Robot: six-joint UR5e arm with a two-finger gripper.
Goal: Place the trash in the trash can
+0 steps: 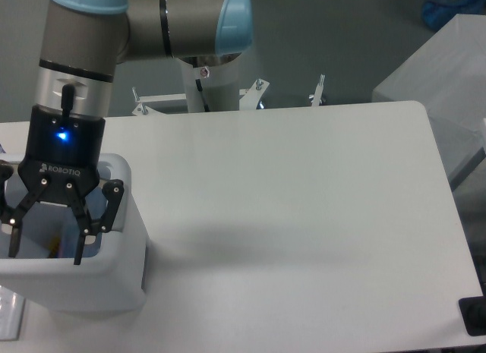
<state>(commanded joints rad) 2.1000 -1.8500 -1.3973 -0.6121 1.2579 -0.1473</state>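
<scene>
Camera view from above: the gripper [45, 243] hangs over the mouth of the trash can [114, 273] at the table's [304, 216] left edge, its two fingers [80, 243] spread wide with nothing between them. Down inside the can, just under the fingertips, a pale bluish form with a bit of yellow shows between the fingers — most likely the trash [61, 243], though too blurred to tell its pieces apart, or which way any long axis runs. The can stands upright, opening upward, its thick white rim partly hidden by the gripper's black linkages. Behind, the arm's base column [209, 83] rises beyond the table's far edge — well apart from the can.
</scene>
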